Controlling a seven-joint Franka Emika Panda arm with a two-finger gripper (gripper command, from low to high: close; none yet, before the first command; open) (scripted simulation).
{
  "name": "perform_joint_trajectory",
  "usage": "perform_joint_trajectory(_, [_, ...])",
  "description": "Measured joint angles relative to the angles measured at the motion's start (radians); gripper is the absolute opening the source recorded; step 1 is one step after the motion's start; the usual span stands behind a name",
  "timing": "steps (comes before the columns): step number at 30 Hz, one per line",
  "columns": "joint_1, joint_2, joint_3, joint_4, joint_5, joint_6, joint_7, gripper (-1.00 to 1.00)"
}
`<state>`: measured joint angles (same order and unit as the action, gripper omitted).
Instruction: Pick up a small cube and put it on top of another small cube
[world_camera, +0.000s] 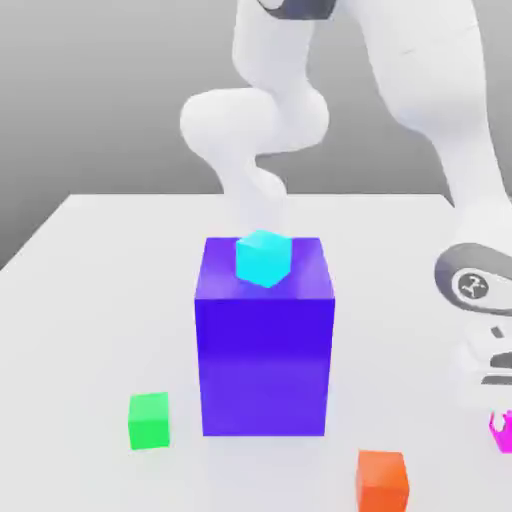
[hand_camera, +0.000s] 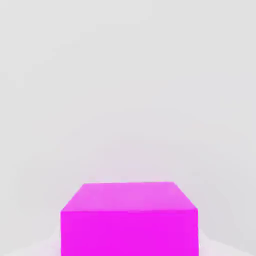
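My gripper (world_camera: 500, 400) is down at the exterior view's right edge, low over the white bench (world_camera: 90, 300), and its jaws are drawn in narrow. The magenta cube (world_camera: 501, 431) sits right beneath it at the picture's edge; I seem to be clamped on it, though the edge cuts off the contact. In my hand view the magenta cube (hand_camera: 129, 220) is very close. The green cube (world_camera: 149, 420) lies well apart, beside the big blue block (world_camera: 265, 350), which carries a cyan cube (world_camera: 263, 258). An orange cube (world_camera: 382, 480) rests between.

small cube (world_camera: 264, 258) on block (world_camera: 264, 370), another beside (world_camera: 149, 420)
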<state>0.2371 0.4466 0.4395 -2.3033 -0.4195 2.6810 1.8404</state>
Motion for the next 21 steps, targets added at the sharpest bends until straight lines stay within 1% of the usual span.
perform_joint_trajectory(3, [-0.053,-0.052,0.043,0.005,0.063,-0.030,-0.066,-1.00])
perform_joint_trajectory(9, [-0.188,-0.131,0.050,-0.025,0.202,-0.027,-0.122,-1.00])
perform_joint_trajectory(16, [-0.319,-0.220,0.020,-0.064,0.354,-0.026,-0.169,-1.00])
perform_joint_trajectory(17, [-0.319,-0.220,0.020,-0.064,0.354,-0.025,-0.169,-1.00])
perform_joint_trajectory(21, [-0.397,-0.276,-0.016,-0.091,0.439,-0.028,-0.186,-1.00])
